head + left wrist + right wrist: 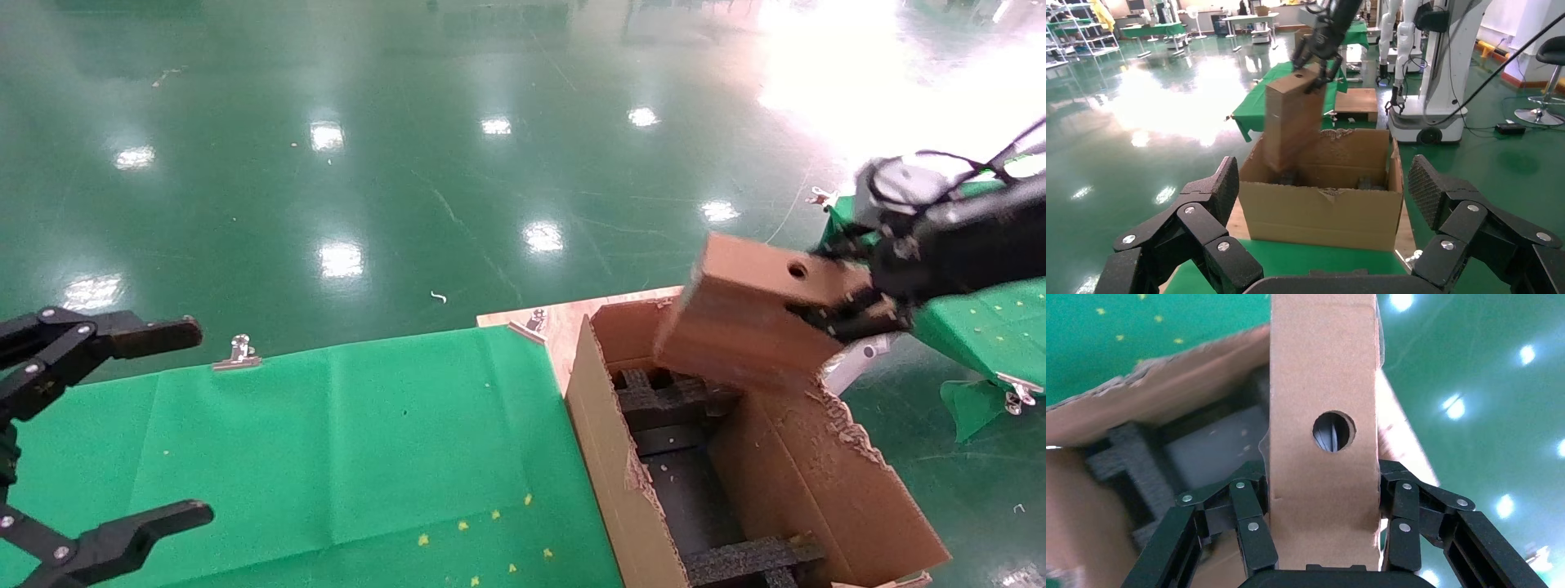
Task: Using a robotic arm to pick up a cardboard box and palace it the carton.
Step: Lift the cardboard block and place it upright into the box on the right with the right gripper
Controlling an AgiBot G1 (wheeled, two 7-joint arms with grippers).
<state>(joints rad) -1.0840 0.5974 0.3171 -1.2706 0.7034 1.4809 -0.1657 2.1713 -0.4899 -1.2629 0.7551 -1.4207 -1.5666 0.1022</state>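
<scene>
The idle all-black left gripper [98, 425], fingers spread, hangs beside the large torn-edged brown carton [621, 457]. Above the carton's far end, the right gripper [850, 314] clamps the small flat brown cardboard box [752, 314], tilted.

head view downward, wrist views close – all share carton [654, 490]

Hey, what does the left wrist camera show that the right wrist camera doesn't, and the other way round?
Only the left wrist view shows the left gripper, open, facing the carton's outer front wall from the green cloth, plus other robots and tables in the hall behind. Only the right wrist view shows the right gripper's fingers pressed on both sides of the cardboard box, and looks close through its round hole. Both show the right gripper holding the box tilted over the open carton, its lower end at the opening, with black foam inside.
</scene>
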